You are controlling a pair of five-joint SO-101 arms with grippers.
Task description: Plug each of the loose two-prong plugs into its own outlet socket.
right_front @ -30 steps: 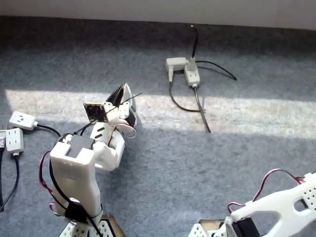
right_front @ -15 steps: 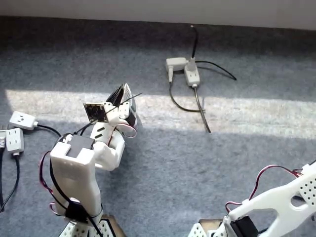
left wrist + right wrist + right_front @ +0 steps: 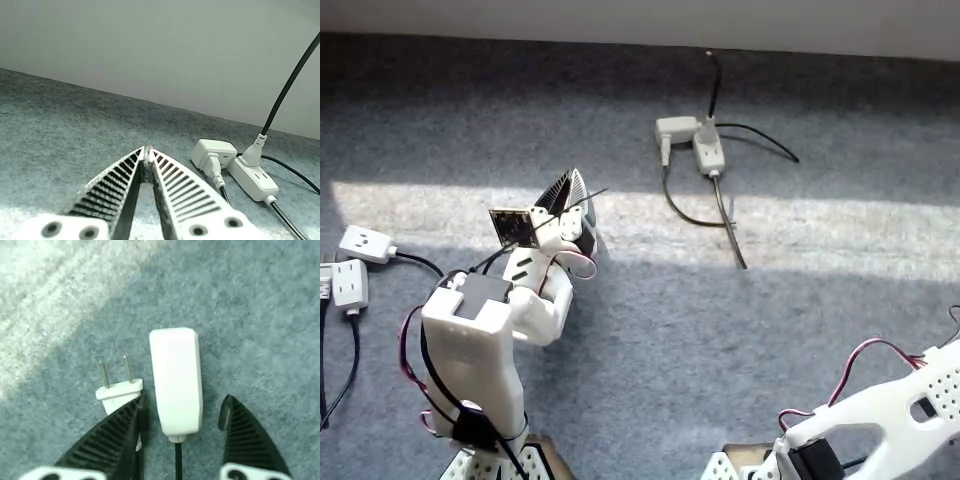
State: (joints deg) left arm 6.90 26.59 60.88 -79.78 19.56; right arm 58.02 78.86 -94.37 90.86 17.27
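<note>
**Surface.** Grey carpeted bench, part sunlit.

**Left tool**. Fingers pressed together, holding nothing. It hangs over bare carpet and points toward the far pair of sockets, well apart from them.

**Right tool**. Fingers spread, straddling the white socket block, which lies flat between them with its cord trailing back under the tool. No pinch is made yet.

**Loose two-prong plug**. It lies flat just beside that block, prongs pointing away from the tool and not inserted. One finger sits at its rear edge; whether they touch cannot be told.

**Far pair.** The cube socket and long socket lie side by side near the wall. Each appears to carry a seated plug, one on a black cord.

**Left-edge pair**. Two white blocks on cords; too small to tell whether either is plugged.

**Progress (judged).** The far pair looks done. At least the plug by the right tool is left: it must be gripped, turned to face its block and pushed in.
</note>
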